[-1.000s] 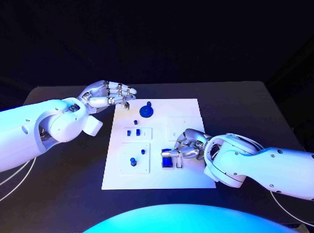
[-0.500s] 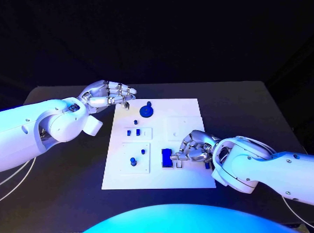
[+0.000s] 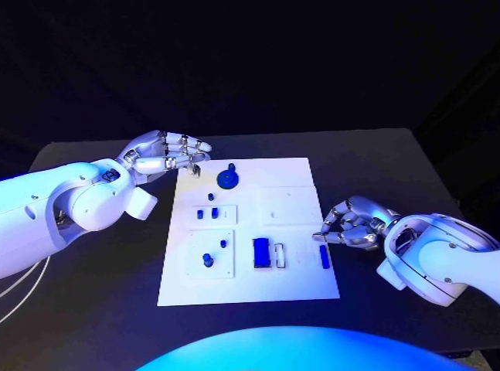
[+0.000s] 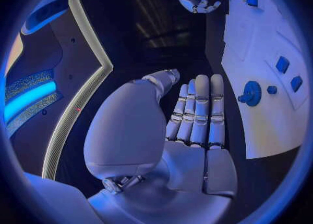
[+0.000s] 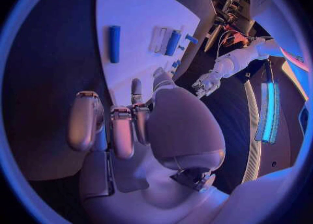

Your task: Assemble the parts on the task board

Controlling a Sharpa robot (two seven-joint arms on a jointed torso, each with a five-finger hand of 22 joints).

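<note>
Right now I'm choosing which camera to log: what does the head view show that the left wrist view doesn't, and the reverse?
Head view alone: the whole task board. Left wrist view alone: the palm side of the left hand, fingers straight and empty. Both: the round blue gear at the board's far end, and both hands off the parts.

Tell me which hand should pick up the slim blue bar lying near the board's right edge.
Right. The right hand hovers empty just beside the slim blue bar, while the left hand sits curled off the task board's far left corner.
</note>
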